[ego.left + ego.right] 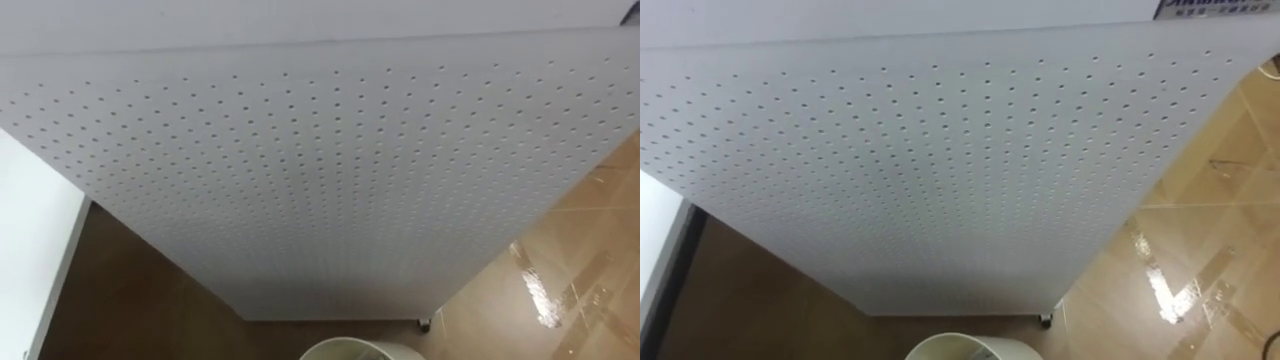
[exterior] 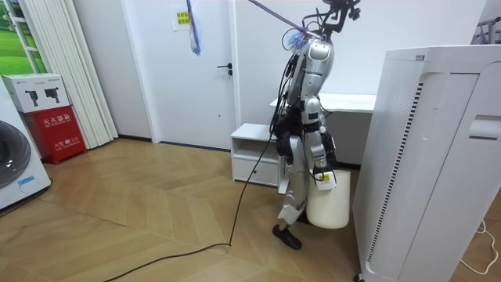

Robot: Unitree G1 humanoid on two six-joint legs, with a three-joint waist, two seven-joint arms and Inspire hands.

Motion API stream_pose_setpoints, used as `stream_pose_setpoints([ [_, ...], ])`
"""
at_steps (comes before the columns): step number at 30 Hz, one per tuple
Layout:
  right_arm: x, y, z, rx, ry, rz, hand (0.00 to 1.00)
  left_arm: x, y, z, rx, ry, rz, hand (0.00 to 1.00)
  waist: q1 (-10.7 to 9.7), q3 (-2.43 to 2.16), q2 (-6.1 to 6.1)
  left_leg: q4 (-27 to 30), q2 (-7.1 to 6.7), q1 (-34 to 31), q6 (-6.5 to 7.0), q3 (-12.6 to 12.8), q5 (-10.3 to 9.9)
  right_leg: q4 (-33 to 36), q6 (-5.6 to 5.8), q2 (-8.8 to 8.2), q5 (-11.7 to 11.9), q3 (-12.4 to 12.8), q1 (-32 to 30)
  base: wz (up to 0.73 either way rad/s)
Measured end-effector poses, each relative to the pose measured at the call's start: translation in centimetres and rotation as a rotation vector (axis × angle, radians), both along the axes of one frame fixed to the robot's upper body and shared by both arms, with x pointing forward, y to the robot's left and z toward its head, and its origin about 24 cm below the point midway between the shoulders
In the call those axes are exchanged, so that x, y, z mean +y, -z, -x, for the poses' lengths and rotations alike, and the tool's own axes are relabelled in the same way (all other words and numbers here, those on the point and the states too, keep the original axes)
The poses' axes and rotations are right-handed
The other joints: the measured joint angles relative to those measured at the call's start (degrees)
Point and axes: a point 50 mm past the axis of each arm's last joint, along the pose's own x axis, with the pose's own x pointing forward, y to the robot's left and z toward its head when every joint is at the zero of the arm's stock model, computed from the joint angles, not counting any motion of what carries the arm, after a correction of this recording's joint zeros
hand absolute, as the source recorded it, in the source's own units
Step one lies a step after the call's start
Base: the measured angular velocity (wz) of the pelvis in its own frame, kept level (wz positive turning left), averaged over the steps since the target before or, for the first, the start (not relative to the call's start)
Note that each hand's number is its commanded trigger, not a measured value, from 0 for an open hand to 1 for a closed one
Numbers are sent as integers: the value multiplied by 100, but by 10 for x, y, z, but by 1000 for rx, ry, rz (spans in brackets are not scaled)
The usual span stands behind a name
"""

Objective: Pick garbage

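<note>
This is looking like a room in a home; a front-loading washing machine is standing at the room view's left edge, near long pleated curtains hanging down to a herringbone wooden floor; a white door with a lever handle is sitting closed in the white wall; a low white cabinet and a white desk are standing along it; a tall perforated air purifier is standing beside a white waste bin.

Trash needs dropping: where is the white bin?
The white bin stands between the robot and the tall white unit, right of centre in the room view.
</note>
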Motion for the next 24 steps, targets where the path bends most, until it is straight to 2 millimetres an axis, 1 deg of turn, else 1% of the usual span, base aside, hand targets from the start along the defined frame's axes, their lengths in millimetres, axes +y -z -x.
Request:
stream_pose_setpoints([
  [3,-7,4,12,37,20,-8,100,10,4,8,26,-35,-11,0,-6,-16,-39,-173,-5,265,1,80,-1,-128,28,7,18,0,231,0],
  [4,-9,6,16,46,28,-10,100,12,5,10,30,-46,-12,0,-4,-13,-46,-193,-8,323,1,73,-1,-167,42,13,27,0,296,-4],
  [7,-14,10,30,65,43,-12,100,23,8,21,50,-90,-21,0,-6,-36,-101,-383,-25,644,3,71,-2,-385,84,53,72,14,606,0],
  [8,-17,12,39,83,54,-11,100,26,10,29,63,-112,-19,0,-18,-60,-128,-447,-41,796,3,72,-3,-467,101,60,82,24,759,0],
  [10,-21,14,49,93,78,-30,100,30,11,36,64,-141,-12,0,-54,-106,-165,-576,-75,1050,3,80,-4,-610,139,72,89,20,1024,6],
  [11,-22,15,55,101,91,-37,100,32,13,41,74,-156,-14,0,-69,-147,-198,-639,-94,1198,2,79,-6,-701,163,79,89,22,1184,7],
  [12,-23,16,60,111,102,-42,100,35,14,46,83,-172,-17,0,-95,-164,-224,-698,-103,1357,-3,82,-25,-791,183,93,94,17,1362,5],
  [13,-23,16,61,114,108,-45,100,36,14,49,87,-180,-19,0,-100,-169,-237,-728,-108,1437,-4,87,-28,-844,194,99,101,17,1447,0],
  [15,-26,18,71,129,137,-53,100,41,15,55,95,-211,-18,0,-110,-213,-251,-766,-113,1674,-14,74,-93,-1045,228,144,125,2,1750,0],
  [16,-27,19,74,134,145,-52,100,42,15,56,97,-217,-19,0,-108,-219,-251,-767,-109,1724,-16,76,-115,-1096,236,162,134,2,1823,0],
  [17,-28,19,78,143,160,-53,100,45,15,58,100,-238,-20,0,-108,-234,-255,-766,-107,1813,-24,81,-145,-1179,243,181,149,2,1951,-4],
  [19,-30,20,81,147,179,-51,100,51,16,61,105,-282,-24,0,-87,-239,-260,-779,-108,1959,-36,94,-187,-1255,250,193,154,12,2111,-7],
  [21,-33,22,90,176,198,-45,100,60,18,68,131,-355,-27,0,-100,-231,-278,-789,-107,2160,-50,119,-248,-1353,258,204,156,19,2300,-8],
  [22,-34,22,90,179,202,-44,100,62,19,70,141,-375,-26,0,-94,-242,-258,-793,-107,2205,-55,121,-263,-1392,264,213,159,23,2357,-5],
  [24,-35,23,94,189,224,-44,100,69,23,80,176,-440,-29,0,-96,-231,-287,-842,-110,2361,-69,110,-303,-1493,277,233,162,35,2529,0],
])
